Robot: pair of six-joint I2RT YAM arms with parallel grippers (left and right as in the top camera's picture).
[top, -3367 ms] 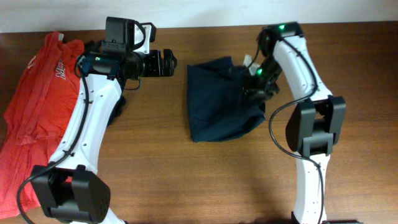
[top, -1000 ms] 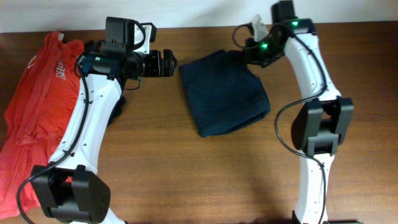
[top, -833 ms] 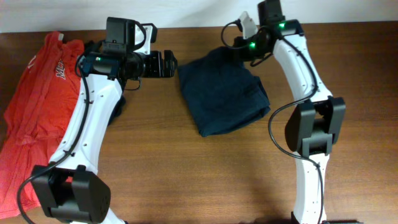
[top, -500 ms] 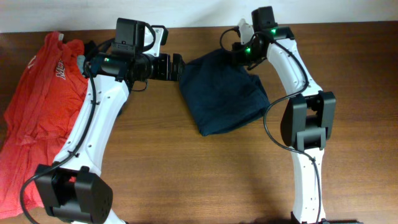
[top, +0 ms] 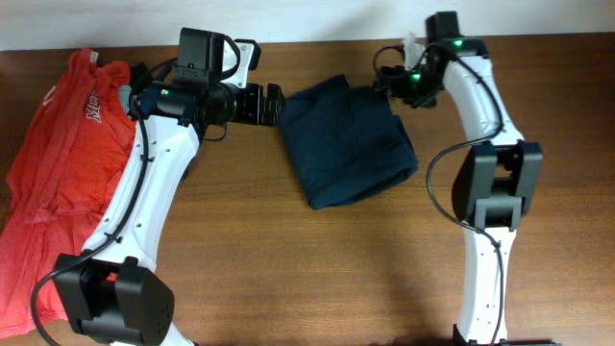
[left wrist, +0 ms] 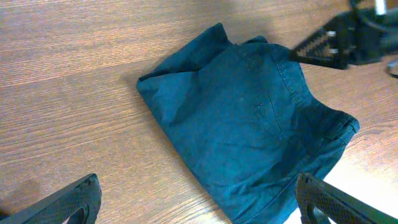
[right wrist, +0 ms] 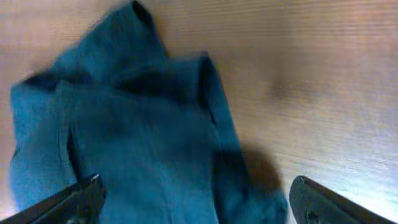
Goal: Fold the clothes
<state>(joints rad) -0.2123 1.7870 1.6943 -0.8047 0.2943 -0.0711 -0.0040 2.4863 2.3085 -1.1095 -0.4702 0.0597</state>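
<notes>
The clothes, dark navy shorts, lie folded into a rough square on the wooden table, flat and free of both grippers. My left gripper is open just off the shorts' left upper edge, pointing right at them. In the left wrist view the shorts fill the middle, with my left gripper spread wide above their near edge. My right gripper hangs open over the shorts' back right corner. In the right wrist view the shorts lie blurred beneath the open right gripper, with nothing between its fingers.
A red-orange T-shirt with white lettering lies spread at the table's left end, partly under my left arm. The table's back edge meets a pale wall just behind both grippers. Bare wood stretches in front of the shorts.
My right gripper has opened, let go of the shorts' back corner and drawn back to the right. The shorts have settled flat. My left gripper shifted slightly right, toward the shorts.
</notes>
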